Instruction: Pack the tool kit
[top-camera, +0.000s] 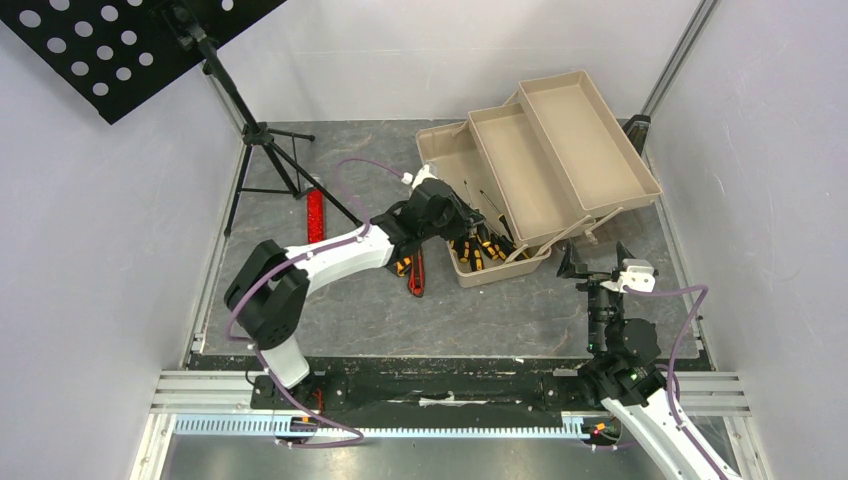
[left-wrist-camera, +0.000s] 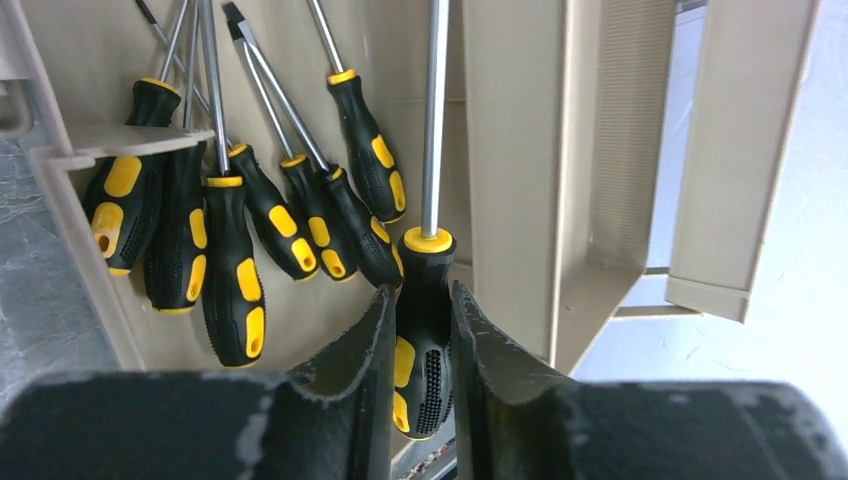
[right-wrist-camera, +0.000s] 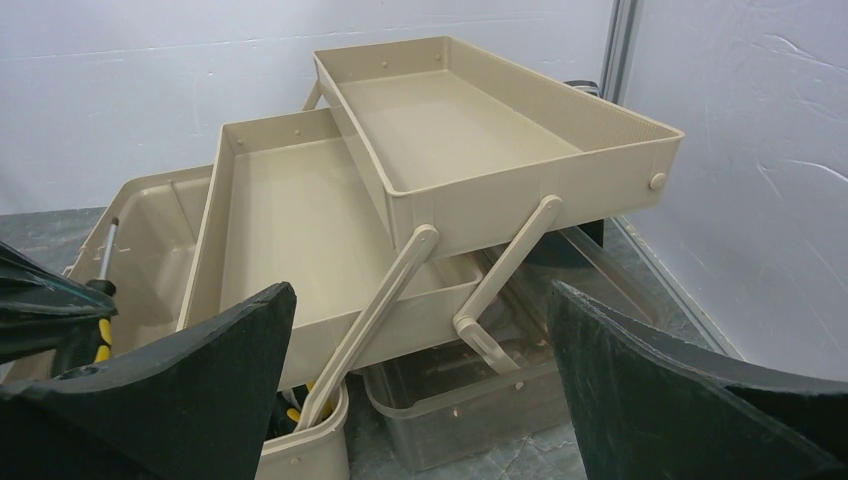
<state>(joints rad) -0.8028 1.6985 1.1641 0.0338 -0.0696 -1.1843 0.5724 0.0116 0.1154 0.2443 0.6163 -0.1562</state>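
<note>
In the overhead view, the left arm stretches from its base at the near-left edge diagonally across the grey table (top-camera: 520, 320) with its elbow raised. The left gripper (top-camera: 470, 232) sits over the near end of the big tan-brown plastic toolbox (top-camera: 590, 130), whose two fold-out trays stand stepped up and back to the right. Small yellow-and-black screwdrivers (top-camera: 482, 252) lie in the open bottom compartment, right at that gripper. An orange utility knife (top-camera: 403, 266) and a red utility knife (top-camera: 417, 277) lie on the table beside the left forearm, outside the box. The right arm is folded close to its base. The right gripper (top-camera: 597, 258) is raised near the toolbox's near-right corner but apart from it. A plain red bar (top-camera: 315, 215) lies by the feet of a black tripod music stand (top-camera: 262, 140).

The left wrist view shows what the overhead one cannot resolve. The left gripper (left-wrist-camera: 420, 330) is clenched on the handle of one held screwdriver (left-wrist-camera: 425, 262). Both fingers (left-wrist-camera: 365, 355) press its sides, and its shaft points away along a tray wall. The other screwdrivers lie side by side to its left in the compartment.

In the right wrist view, the right gripper (right-wrist-camera: 420, 295) is released, its fingers spread wide and grasping nothing. The toolbox's stepped trays lie ahead of it. At the left edge, the left gripper and a metal shaft show over the bottom compartment.
</note>
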